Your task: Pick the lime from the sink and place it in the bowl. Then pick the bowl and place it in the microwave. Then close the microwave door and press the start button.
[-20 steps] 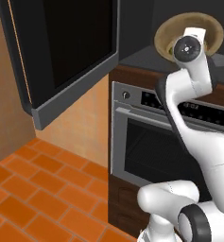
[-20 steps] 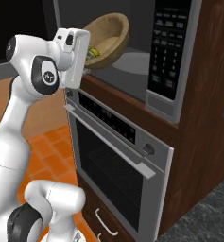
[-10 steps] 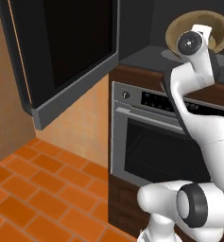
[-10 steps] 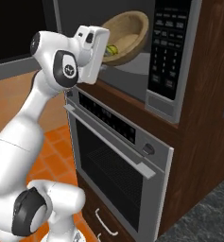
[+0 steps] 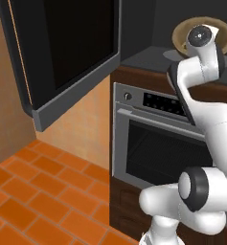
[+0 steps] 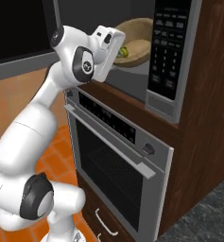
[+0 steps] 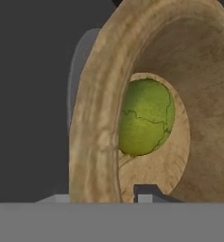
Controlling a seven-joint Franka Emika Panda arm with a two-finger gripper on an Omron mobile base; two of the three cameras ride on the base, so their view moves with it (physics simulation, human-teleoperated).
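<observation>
The white arm reaches up and forward so that the wide, round tan-brown wooden bowl sits inside the dark grey cavity of the built-in microwave, over the pale round plate there; I judge the bowl is carried by its near rim because that leaves the hand outside while the bowl goes in. The claw is clenched on that thick rim, one dark tip visible inside the bowl in the hand view. The small round yellow-green lime rests in the bottom of the bowl, which keeps it from rolling off. The big black glass microwave door stands swung wide open to the left, clear of the arm's path. Below is a steel oven with a bar handle. I count one bowl, one lime, one plate, one open door, one oven.
</observation>
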